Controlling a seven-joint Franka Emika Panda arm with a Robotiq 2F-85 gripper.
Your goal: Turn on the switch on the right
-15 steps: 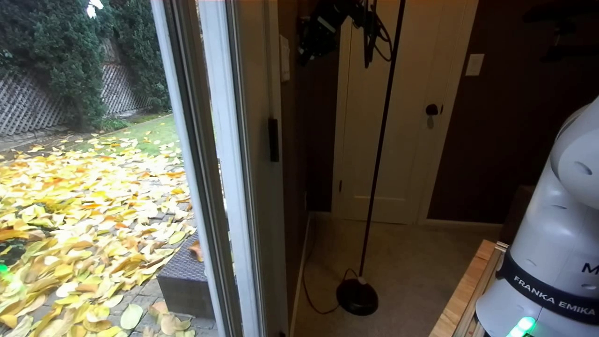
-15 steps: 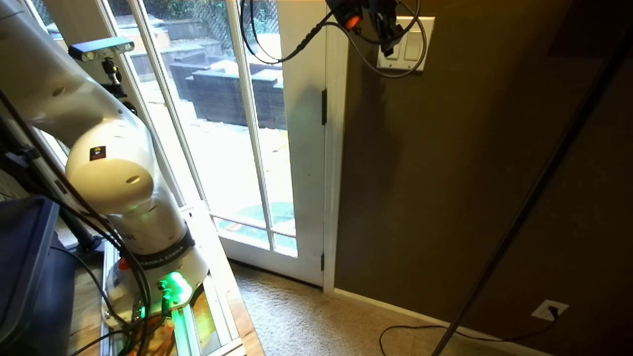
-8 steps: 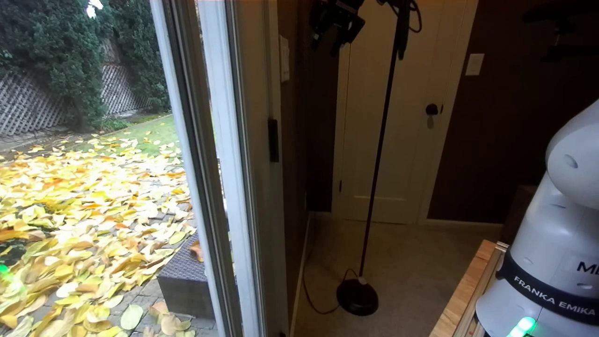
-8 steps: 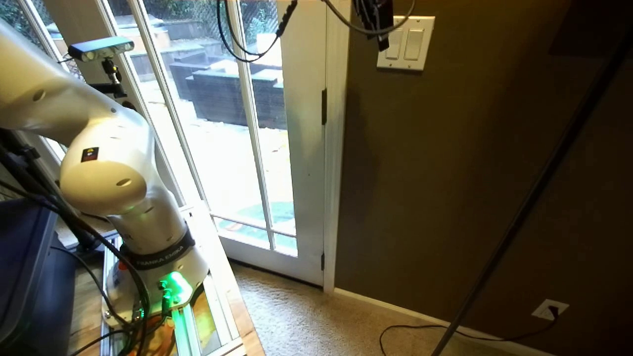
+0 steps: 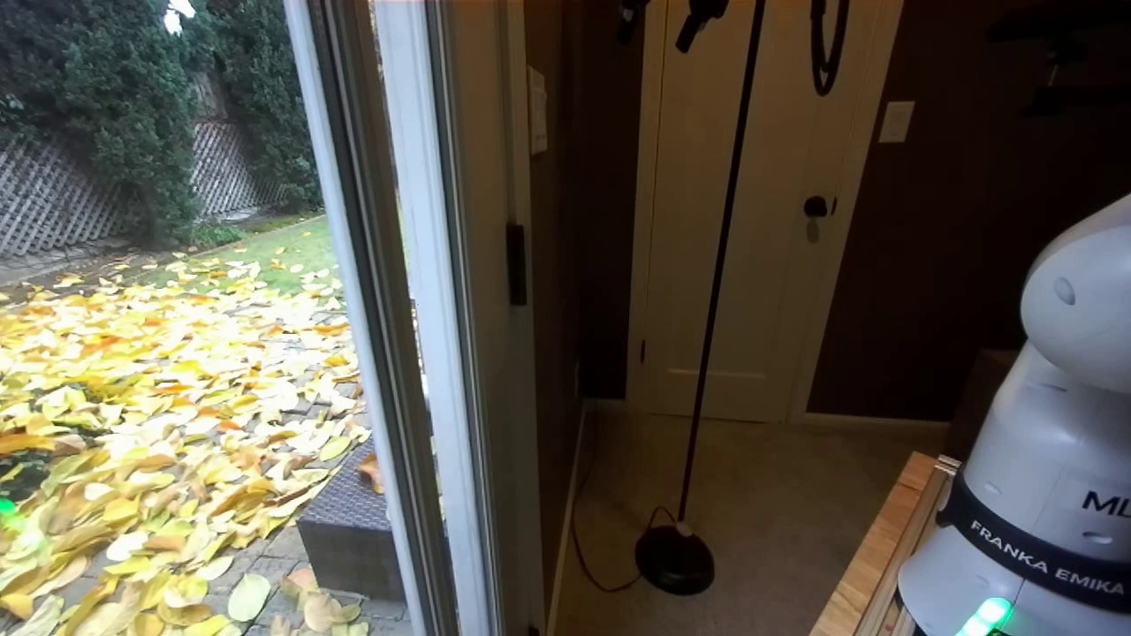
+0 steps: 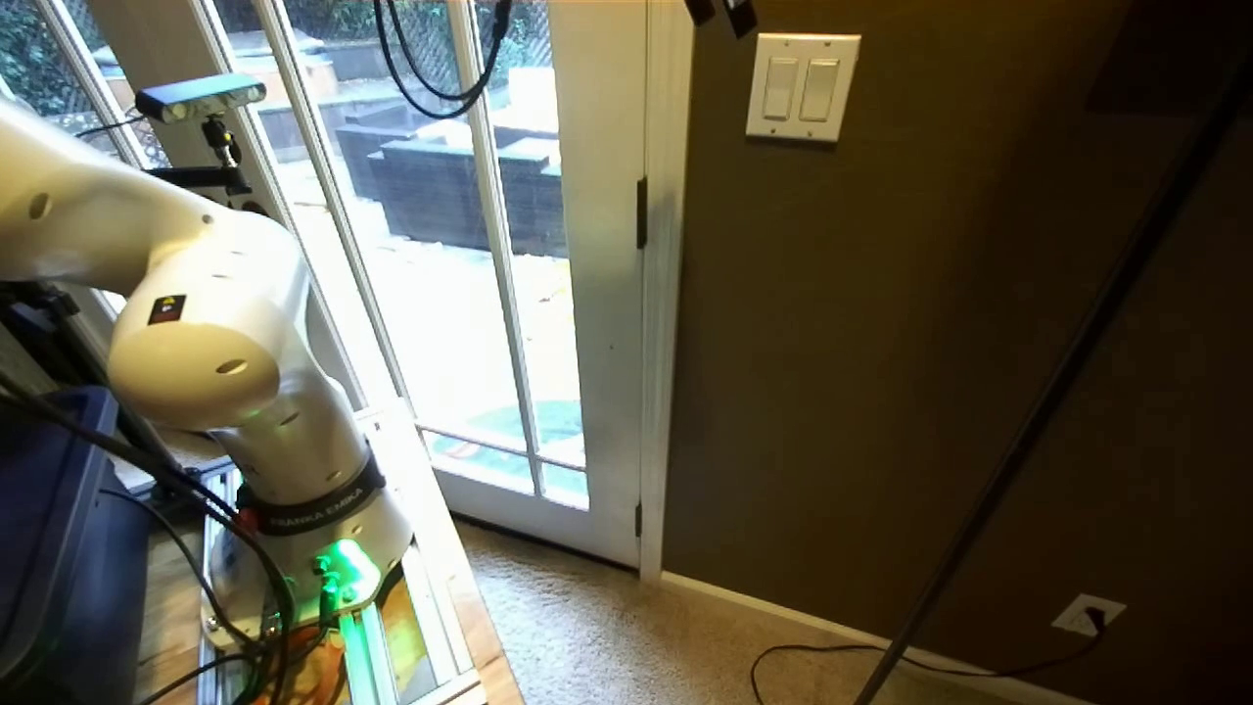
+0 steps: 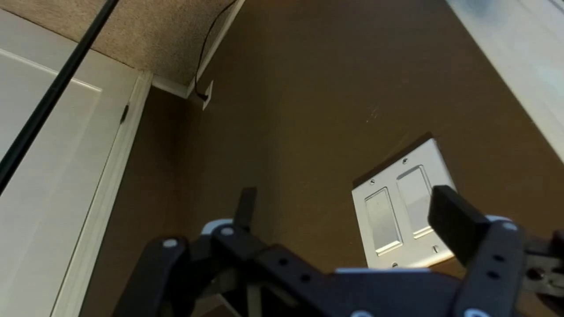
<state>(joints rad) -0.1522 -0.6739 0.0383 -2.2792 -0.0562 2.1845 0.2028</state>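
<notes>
A white double switch plate (image 6: 804, 88) is mounted on the brown wall. The switch on the right (image 6: 820, 90) is a flat rocker beside a matching left rocker (image 6: 779, 88). Floor shows at the top of the wrist view, so there the right rocker (image 7: 383, 220) lies left of its neighbour. I cannot tell which way either rocker is set. My gripper (image 7: 350, 209) is spread open around bare air, one finger overlapping the plate's edge in the wrist view. In an exterior view the gripper (image 6: 721, 14) hangs at the top edge, up and left of the plate, apart from it.
A glass door (image 6: 612, 294) stands beside the switch wall. A thin black lamp pole (image 5: 720, 265) rises from a round base (image 5: 674, 561). Loops of cable (image 6: 440, 93) dangle from the arm. A power outlet (image 6: 1089, 614) sits low on the wall.
My gripper has opened and drawn upward, away from the wall plate. Both rockers, partly covered before by the gripper and cable, now show fully in an exterior view. The arm has swung back.
</notes>
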